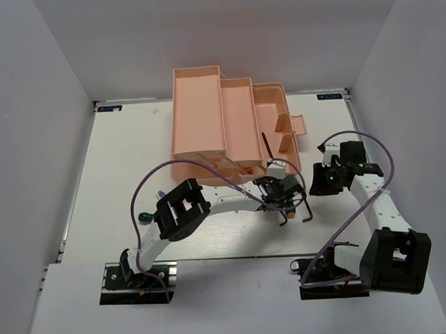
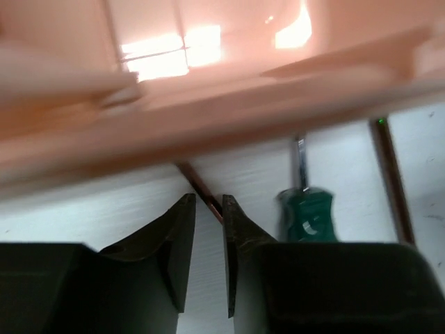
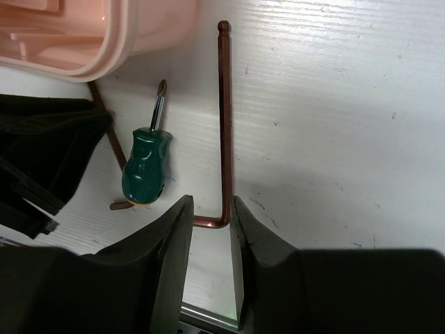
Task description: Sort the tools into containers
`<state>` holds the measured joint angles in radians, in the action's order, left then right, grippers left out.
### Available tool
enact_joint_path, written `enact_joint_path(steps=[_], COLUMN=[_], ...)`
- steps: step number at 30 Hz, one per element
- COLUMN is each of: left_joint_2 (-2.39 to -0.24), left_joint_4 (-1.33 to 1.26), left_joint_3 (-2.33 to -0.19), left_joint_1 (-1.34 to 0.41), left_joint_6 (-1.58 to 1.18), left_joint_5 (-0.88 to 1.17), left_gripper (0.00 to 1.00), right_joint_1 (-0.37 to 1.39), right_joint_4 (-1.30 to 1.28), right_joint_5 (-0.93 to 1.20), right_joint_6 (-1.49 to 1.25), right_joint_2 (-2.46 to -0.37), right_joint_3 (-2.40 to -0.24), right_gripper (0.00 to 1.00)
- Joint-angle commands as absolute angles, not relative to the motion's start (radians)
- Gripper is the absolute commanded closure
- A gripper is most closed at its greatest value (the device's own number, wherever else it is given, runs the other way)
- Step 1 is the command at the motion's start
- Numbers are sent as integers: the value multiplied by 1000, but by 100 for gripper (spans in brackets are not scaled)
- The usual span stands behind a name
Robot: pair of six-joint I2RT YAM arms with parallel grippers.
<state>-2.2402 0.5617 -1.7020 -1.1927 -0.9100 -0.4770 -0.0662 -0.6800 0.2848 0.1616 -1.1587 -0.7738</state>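
The peach-pink toolbox stands open at the table's back, its trays folded out. A stubby green screwdriver lies on the table in front of it, also seen in the left wrist view. A brown L-shaped hex key lies beside it, its bend below and ahead of the tips of my right gripper, which is narrowly open. My left gripper is narrowly open over the end of a second hex key. In the top view the left gripper and right gripper are close together.
A green-handled tool lies alone at the left of the table. A thin dark tool lies at the toolbox's right part. The toolbox's front wall is just ahead of the left fingers. White walls enclose the table.
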Motion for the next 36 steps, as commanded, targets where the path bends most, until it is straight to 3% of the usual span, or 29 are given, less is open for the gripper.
enact_joint_path(steps=[1,12,16,23,35,36], left_joint_2=[-2246,-2200,-2166,-2135,-2191,-2191], left_joint_4=[664,670,661,689,680,680], left_joint_3=[-1540,-1352,-1264,-1255,-1347,-1347], left_joint_1=[-1203,-1221,-1230,-1249,-1298,-1298], left_joint_6=[-940,-959,-968,-968,-968,-968], left_joint_5=[-411,-402,-402,-382,-287,-287], left_gripper=[67,71,62,55,55,59], right_joint_1=[-86,-112,-120,-124,-137,-140], right_joint_4=[-684,-704,-703,-707,-706,-706], right_joint_5=[328,367,377,390,400,402], right_joint_6=[163,163,166,164,160,160], right_joint_2=[-1143,-1141,-1144,-1152,-1143,-1140], right_joint_3=[-772,-769,-769,-770,-772,-769], right_gripper=[66,66,66,64,64,64])
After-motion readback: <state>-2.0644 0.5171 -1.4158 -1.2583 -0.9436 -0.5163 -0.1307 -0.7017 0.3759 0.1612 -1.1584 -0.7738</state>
